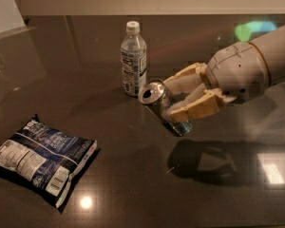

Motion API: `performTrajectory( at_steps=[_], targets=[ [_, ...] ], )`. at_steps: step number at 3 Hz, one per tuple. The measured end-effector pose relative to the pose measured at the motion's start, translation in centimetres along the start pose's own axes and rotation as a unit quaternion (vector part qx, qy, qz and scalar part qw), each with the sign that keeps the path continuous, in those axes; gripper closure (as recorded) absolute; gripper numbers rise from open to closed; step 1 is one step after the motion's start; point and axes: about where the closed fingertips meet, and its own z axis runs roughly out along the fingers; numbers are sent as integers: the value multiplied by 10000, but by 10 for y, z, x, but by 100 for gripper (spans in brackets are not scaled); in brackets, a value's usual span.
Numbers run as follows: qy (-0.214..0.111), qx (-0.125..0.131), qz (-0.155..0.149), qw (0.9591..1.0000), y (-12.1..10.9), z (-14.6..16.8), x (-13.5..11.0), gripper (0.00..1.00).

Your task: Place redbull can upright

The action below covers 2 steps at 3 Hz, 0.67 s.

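Observation:
The redbull can (159,104) is a slim silver can with a shiny pull-tab top. It is tilted, its top pointing up and to the left, and held a little above the dark table (133,184). My gripper (176,99) comes in from the right and is shut on the can's body, one beige finger above it and one below. The can's lower end shows just under the lower finger.
A clear water bottle (133,60) with a white cap stands upright just behind and left of the can. A dark blue snack bag (40,158) lies flat at the front left. The arm's shadow (204,160) falls on the table below the gripper.

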Motion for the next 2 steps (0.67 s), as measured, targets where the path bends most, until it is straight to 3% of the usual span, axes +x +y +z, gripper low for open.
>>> performTrajectory(
  at_steps=[1,2],
  targets=[
    [-631,86,69,9979,-1,2,-4,100],
    [-1030,165,168,9944,-2,5,-1,100]
  ],
)
